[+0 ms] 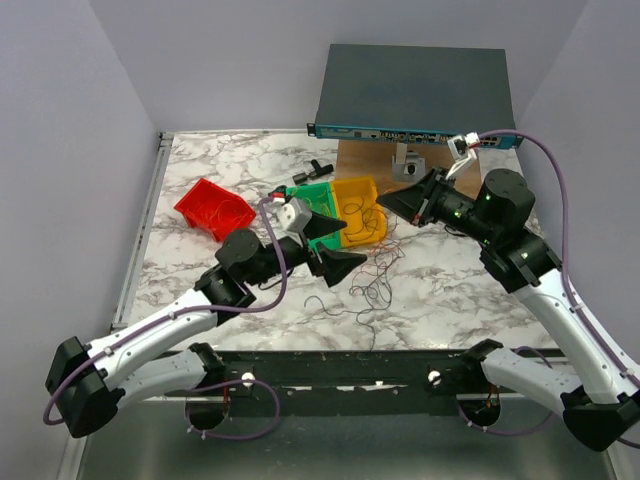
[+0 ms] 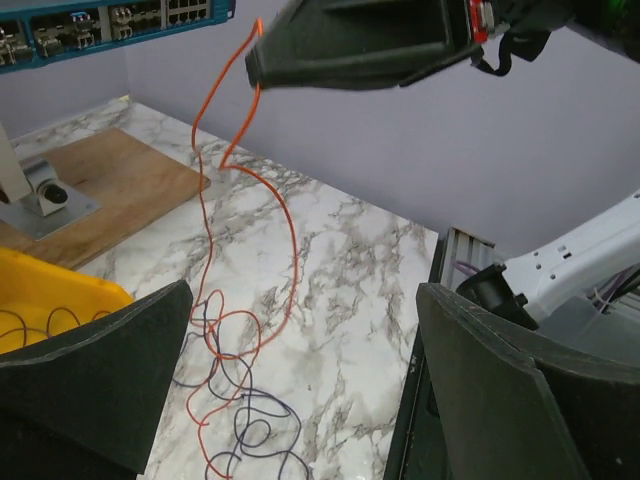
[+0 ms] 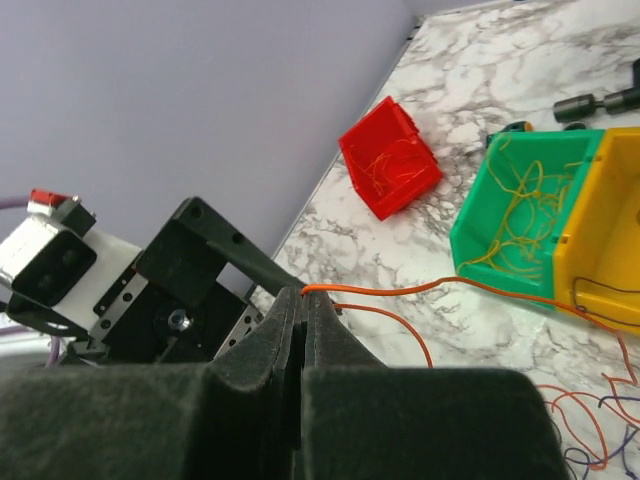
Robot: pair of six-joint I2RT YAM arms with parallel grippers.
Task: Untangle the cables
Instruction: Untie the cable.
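Note:
My right gripper is shut on one orange cable and holds it up above the table. In the left wrist view that orange cable hangs from the right gripper down into a loose tangle of orange and dark purple cables on the marble. From above, the tangle lies in front of the yellow bin. My left gripper stands open just left of the tangle, nothing between its fingers.
A red bin lies tipped at the left, with thin wires in it. A green bin holding yellow wires adjoins the yellow bin. At the back, a network switch sits above a wooden board. A small black tool lies nearby.

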